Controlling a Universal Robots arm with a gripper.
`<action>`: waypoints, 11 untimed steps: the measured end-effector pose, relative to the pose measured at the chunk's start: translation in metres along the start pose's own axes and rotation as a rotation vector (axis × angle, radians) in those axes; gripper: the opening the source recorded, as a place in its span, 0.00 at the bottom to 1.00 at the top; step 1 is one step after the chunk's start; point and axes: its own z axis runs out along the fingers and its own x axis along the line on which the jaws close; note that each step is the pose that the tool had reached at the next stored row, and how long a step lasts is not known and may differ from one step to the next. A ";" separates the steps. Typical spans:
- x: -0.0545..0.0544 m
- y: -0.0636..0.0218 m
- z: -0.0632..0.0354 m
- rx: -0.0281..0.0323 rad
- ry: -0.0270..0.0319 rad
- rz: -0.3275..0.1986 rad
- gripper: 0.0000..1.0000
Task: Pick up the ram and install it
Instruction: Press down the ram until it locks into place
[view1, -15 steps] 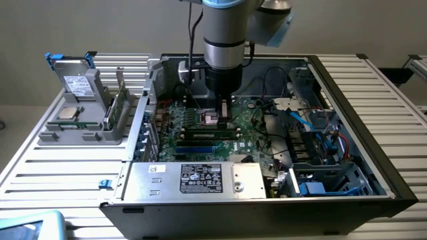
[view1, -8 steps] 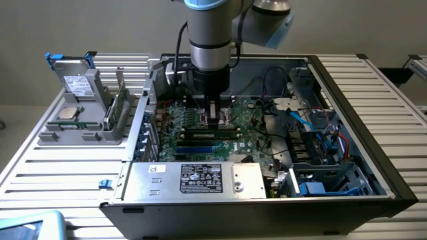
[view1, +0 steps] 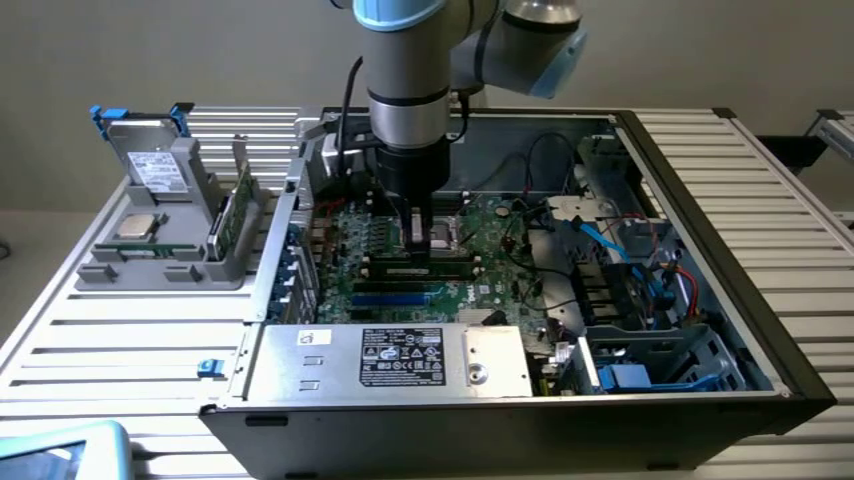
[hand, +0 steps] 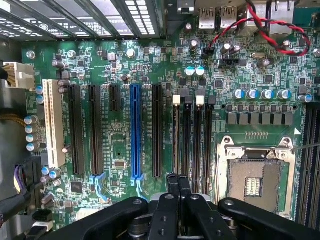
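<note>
Right now the claw (view1: 424, 237) sits low inside the open PC case (view1: 694, 200), fingers pinched shut with nothing between them, tips just above the motherboard (hand: 120, 65) beside the narrow black slots (hand: 192, 135) and the empty CPU socket (hand: 257, 180). One ram (view1: 427, 266) already lies seated in a slot just near of the claw, probably why it hangs there, pressing or checking. Another green stick (view1: 235, 215) stands upright in the grey holder (view1: 147, 270) at the exterior view's left, well apart. Ribbed white table (view1: 107, 350), plain beige wall behind.
</note>
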 end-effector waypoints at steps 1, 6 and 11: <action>0.000 0.0000 0.0000 -0.0011 0.0002 0.000 0.11; 0.000 0.0001 0.0007 -0.0052 -0.0001 0.001 0.11; 0.000 -0.0007 0.0032 -0.0094 0.0000 0.000 0.11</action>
